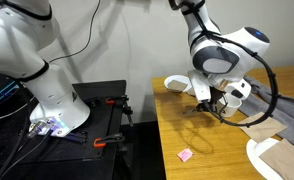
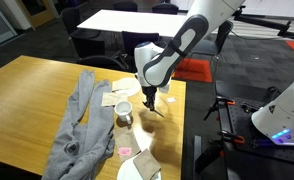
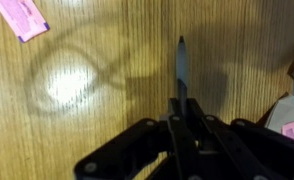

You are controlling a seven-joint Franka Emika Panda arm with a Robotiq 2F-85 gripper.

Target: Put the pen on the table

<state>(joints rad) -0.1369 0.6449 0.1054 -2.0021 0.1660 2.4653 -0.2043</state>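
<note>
On the table [image 2: 27, 90], a cloth [image 2: 75, 120] lies beside a cup [image 2: 122, 113]; the gripper [image 2: 151, 108], holding the pen [image 3: 182, 60], hangs near the cup.

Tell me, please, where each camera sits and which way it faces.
Exterior view: off to the side of the robot's base, facing the table; base, arm and gripper show.
Exterior view: beside the robot's base, facing out over the table; arm and gripper show.
Wrist view: above the table, looking down; gripper shut on the pen shows.
Shared: all three see the pink scrap.
</note>
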